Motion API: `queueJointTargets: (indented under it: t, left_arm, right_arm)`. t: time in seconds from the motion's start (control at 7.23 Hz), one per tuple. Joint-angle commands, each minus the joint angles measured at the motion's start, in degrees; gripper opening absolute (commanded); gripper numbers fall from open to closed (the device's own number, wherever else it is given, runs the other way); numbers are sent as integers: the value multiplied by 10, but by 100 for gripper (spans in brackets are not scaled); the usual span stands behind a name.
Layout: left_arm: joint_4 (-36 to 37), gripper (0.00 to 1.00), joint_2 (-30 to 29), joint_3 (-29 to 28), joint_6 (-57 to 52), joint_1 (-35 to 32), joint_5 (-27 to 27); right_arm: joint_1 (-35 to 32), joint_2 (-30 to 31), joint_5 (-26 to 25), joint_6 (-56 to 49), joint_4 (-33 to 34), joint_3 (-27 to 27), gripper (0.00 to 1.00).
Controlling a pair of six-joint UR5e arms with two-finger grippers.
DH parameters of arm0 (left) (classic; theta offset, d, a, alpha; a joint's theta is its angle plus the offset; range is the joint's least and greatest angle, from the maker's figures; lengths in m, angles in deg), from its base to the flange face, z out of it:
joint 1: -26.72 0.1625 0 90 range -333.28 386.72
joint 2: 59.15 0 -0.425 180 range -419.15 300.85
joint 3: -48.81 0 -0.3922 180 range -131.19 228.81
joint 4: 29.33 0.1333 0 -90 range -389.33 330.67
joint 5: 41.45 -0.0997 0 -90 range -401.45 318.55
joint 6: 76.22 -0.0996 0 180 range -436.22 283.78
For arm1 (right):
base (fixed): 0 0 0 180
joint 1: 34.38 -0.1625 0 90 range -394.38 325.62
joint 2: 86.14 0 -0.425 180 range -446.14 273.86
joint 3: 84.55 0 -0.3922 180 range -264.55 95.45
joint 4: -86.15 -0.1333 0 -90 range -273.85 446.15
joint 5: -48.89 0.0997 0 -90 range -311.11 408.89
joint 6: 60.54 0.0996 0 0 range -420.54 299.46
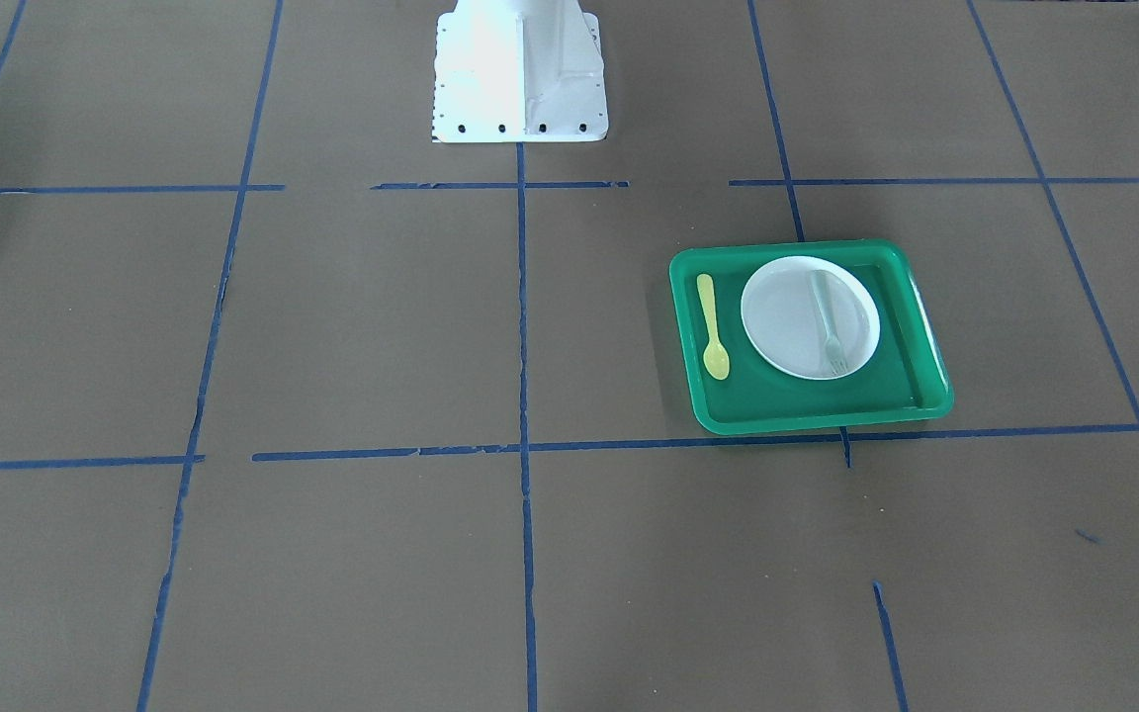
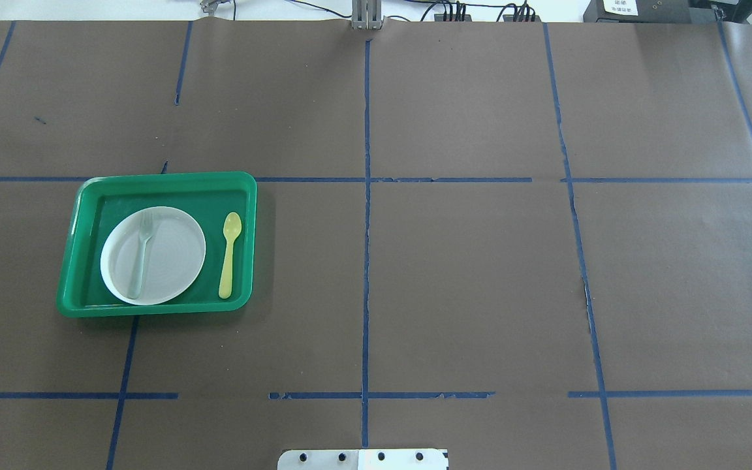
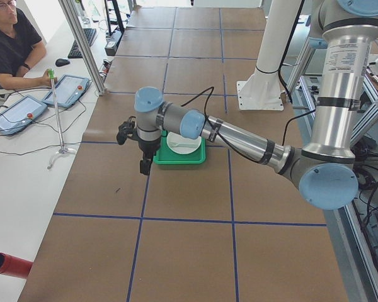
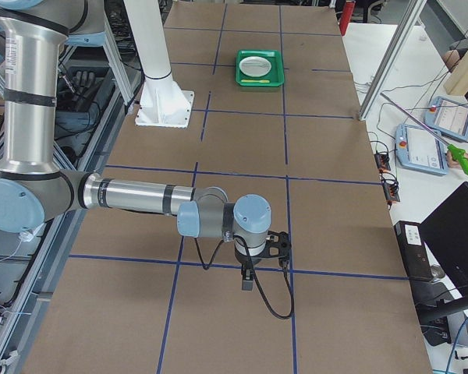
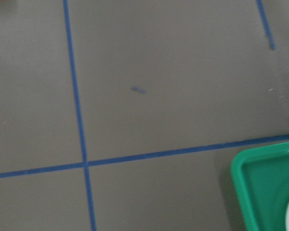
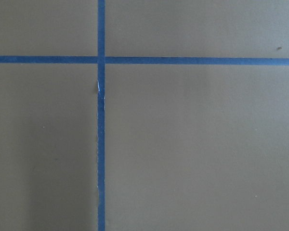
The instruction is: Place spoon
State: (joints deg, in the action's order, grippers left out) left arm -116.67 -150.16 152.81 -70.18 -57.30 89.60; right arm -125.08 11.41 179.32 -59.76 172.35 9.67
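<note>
The yellow spoon (image 1: pixel 712 321) (image 2: pixel 228 254) lies flat on the floor of the green tray (image 1: pixel 807 421) (image 2: pixel 154 177), beside the white plate (image 1: pixel 777 316) (image 2: pixel 173 248). A pale translucent fork (image 1: pixel 827 321) (image 2: pixel 141 251) lies on the plate. My left gripper (image 3: pixel 145 165) hangs above the table just beyond the tray's outer end; it is wide open. The left wrist view shows only a corner of the tray (image 5: pixel 260 192). My right gripper (image 4: pixel 247 280) hangs over bare table far from the tray; it is wide open too.
Brown table paper with a blue tape grid. The white robot base (image 1: pixel 518 69) stands at mid table edge. In the side views, operators' desks with tablets (image 3: pixel 66 90) and a metal post (image 3: pixel 82 44) stand past the far edge.
</note>
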Motion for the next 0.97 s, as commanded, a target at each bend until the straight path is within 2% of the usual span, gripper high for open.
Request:
queueJointTargets:
  t: [0.0, 0.14, 0.83]
  left_arm:
    - [-11, 100, 62, -39, -72, -51, 32]
    - [-11, 100, 63, -56, -74, -66, 33]
    - [-8, 100, 64, -73, -72, -67, 32]
  right_arm:
    - [0, 0, 0, 0, 0, 0, 100]
    - [0, 0, 0, -1, 0, 0, 100]
    - [0, 0, 0, -1, 0, 0, 100]
